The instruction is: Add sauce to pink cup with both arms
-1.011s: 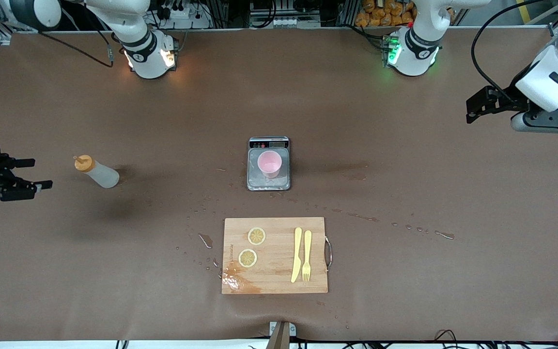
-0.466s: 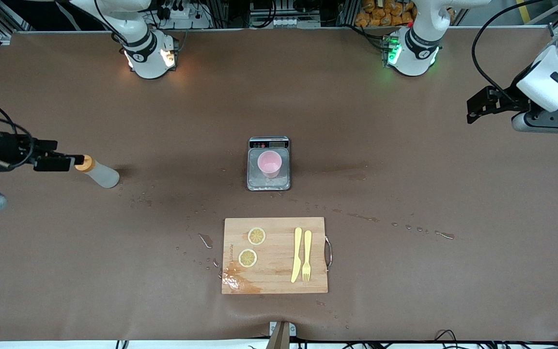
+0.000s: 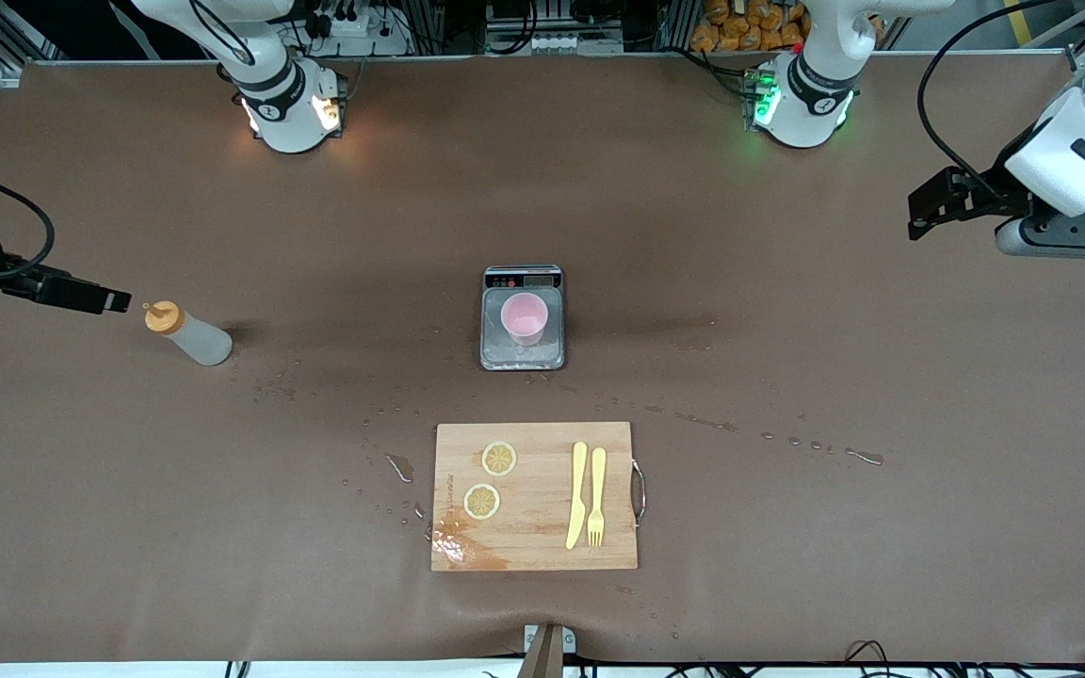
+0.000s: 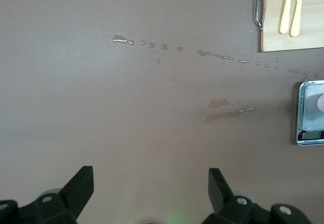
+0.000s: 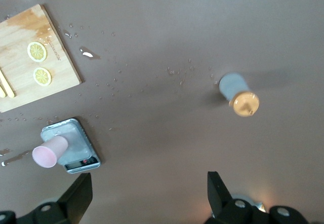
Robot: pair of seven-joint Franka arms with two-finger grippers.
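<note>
I am holding my right hand (image 3: 114,301) out near the right arm's end of the counter (image 3: 787,395), raised high above the counter and well clear of the sauce (image 3: 188,334). My right forearm is reaching in from the edge of the front view, nearly level, dark fingers pointing toward the bottle. In my right wrist view the two fingers (image 5: 81,196) are standing wide apart with nothing between them, and the sauce (image 5: 239,93) is standing upright on the counter.

I am keeping my left hand (image 3: 919,212) raised over the left arm's end of the counter, well apart from everything; this arm is waiting. Its white wrist is angling down, and in the left wrist view its fingers (image 4: 80,188) are spread wide and empty above bare counter and a trail of wet drops (image 4: 167,49).

The pink cup (image 3: 524,318) is sitting upright on the grey scale (image 3: 523,353) at the middle of the counter, well apart from both my hands. Nearer the front camera than the scale, a wooden cutting board (image 3: 534,556) is carrying two lemon slices (image 3: 499,459) and a yellow knife (image 3: 577,494) and fork (image 3: 597,496) side by side.
</note>
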